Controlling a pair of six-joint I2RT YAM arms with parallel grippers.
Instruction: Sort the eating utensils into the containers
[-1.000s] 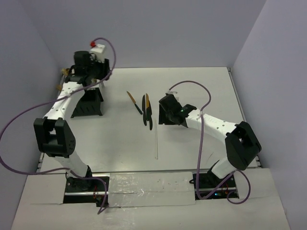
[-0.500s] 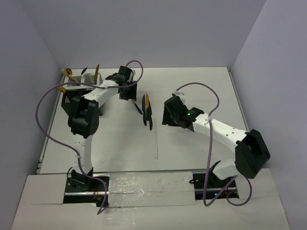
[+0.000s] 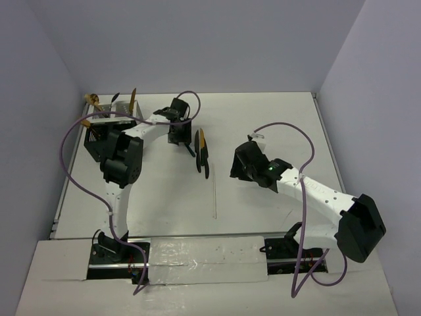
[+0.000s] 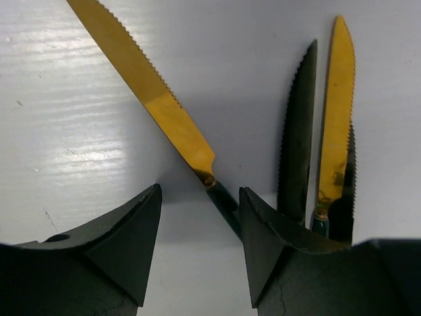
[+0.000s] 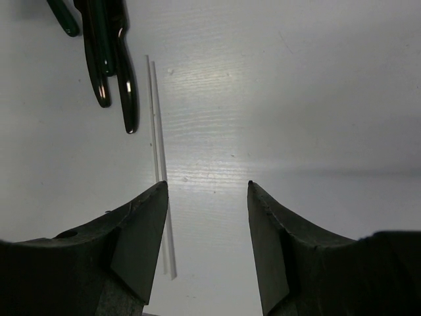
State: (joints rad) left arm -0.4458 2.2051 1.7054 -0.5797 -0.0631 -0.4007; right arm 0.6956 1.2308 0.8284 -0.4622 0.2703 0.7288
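Observation:
Four knives with gold or dark blades and dark green handles lie mid-table. My left gripper [image 3: 177,133] hovers low over the leftmost knife [image 4: 163,104], open, its fingertips [image 4: 152,197] either side of the handle's top. Only the knife's handle end [image 3: 191,151] shows in the top view. The other three knives [image 3: 200,150] lie just right of it, blades [image 4: 334,112] side by side. My right gripper [image 3: 241,162] stands open over bare table, right of the knives, nothing between its fingers [image 5: 159,197]. The black caddy [image 3: 94,141] at back left holds several utensils [image 3: 133,100].
Two thin white sticks lie lengthwise below the knives; in the right wrist view the sticks run beside my left finger, with dark handle ends [image 5: 105,59] at upper left. Purple cables loop over both arms. Walls close in left, right and back.
My left arm swung from the caddy at back left to over the leftmost knife, staying open. My right arm drew back to the right and nearer, still open.

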